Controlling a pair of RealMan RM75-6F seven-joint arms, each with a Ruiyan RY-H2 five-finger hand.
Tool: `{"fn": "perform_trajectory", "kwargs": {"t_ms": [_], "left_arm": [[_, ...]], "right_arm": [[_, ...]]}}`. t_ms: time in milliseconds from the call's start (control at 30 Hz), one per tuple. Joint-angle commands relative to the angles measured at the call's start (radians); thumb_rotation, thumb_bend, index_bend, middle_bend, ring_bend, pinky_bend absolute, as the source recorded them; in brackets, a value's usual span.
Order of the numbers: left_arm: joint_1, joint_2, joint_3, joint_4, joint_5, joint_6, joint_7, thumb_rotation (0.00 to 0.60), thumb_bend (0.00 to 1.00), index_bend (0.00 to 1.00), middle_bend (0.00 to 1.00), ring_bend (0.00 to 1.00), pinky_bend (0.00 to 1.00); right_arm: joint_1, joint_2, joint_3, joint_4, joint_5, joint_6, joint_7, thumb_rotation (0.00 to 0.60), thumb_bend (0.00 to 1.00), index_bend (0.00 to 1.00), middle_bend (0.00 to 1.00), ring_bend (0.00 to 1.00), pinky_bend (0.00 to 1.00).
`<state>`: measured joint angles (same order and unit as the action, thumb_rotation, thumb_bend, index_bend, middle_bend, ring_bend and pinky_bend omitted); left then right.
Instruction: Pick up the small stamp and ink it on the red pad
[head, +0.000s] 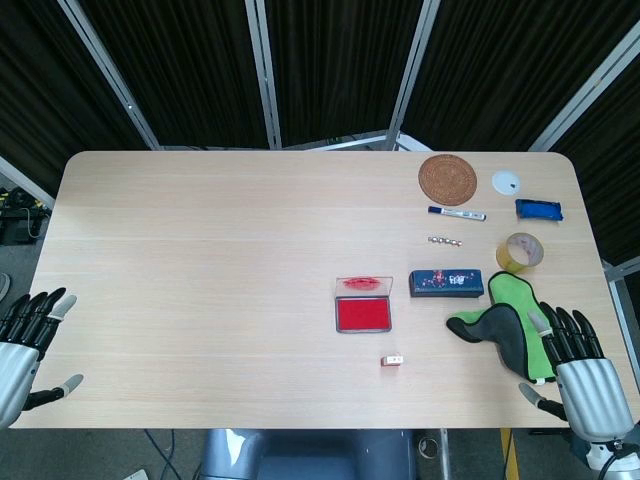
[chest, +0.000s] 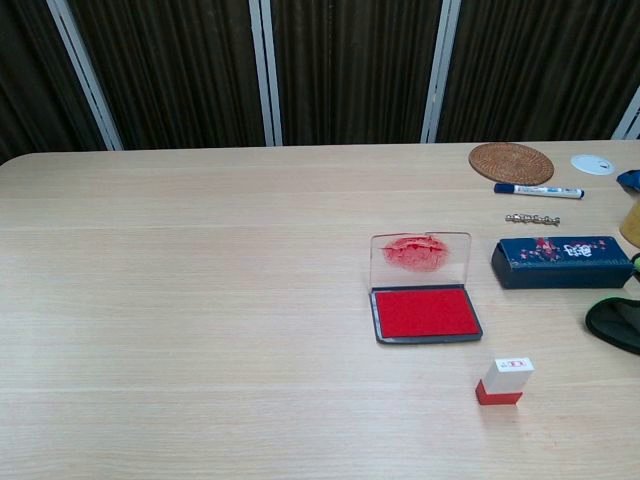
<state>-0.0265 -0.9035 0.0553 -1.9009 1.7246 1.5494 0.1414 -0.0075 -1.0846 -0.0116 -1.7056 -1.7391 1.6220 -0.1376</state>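
Note:
The small stamp (head: 392, 360) (chest: 505, 381), white with a red base, stands upright on the table just in front of the red ink pad (head: 363, 315) (chest: 425, 312). The pad's clear lid (chest: 420, 252) is raised at its far side. My right hand (head: 575, 365) hovers open at the table's near right corner, well to the right of the stamp. My left hand (head: 25, 345) is open at the near left edge, far from both objects. Neither hand shows in the chest view.
A dark blue box (head: 446, 283) lies right of the pad. A green and black cloth (head: 510, 320) lies by my right hand. Farther back sit a woven coaster (head: 447, 179), a marker (head: 457, 213), a tape roll (head: 521, 252), a white disc (head: 507, 182) and a blue item (head: 539, 209).

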Motion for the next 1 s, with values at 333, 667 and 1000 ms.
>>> {"fn": "perform_trajectory", "kwargs": {"t_ms": [333, 667, 1000], "left_arm": [[0.000, -0.001, -0.007, -0.003, -0.018, -0.003, 0.004, 0.600, 0.00, 0.00, 0.00, 0.00, 0.00], [-0.020, -0.028, -0.027, -0.019, -0.078, -0.050, 0.077, 0.600, 0.00, 0.00, 0.00, 0.00, 0.00], [-0.054, -0.073, -0.058, -0.028, -0.192, -0.124, 0.183, 0.600, 0.00, 0.00, 0.00, 0.00, 0.00]], "right_arm": [[0.022, -0.013, 0.003, 0.006, 0.016, -0.049, -0.015, 0.600, 0.00, 0.00, 0.00, 0.22, 0.33], [0.249, -0.054, 0.070, 0.029, 0.130, -0.424, -0.032, 0.600, 0.00, 0.01, 0.04, 0.77, 0.97], [0.384, -0.136, 0.102, -0.044, 0.299, -0.649, -0.149, 0.600, 0.00, 0.21, 0.31, 0.85, 1.00]]}}
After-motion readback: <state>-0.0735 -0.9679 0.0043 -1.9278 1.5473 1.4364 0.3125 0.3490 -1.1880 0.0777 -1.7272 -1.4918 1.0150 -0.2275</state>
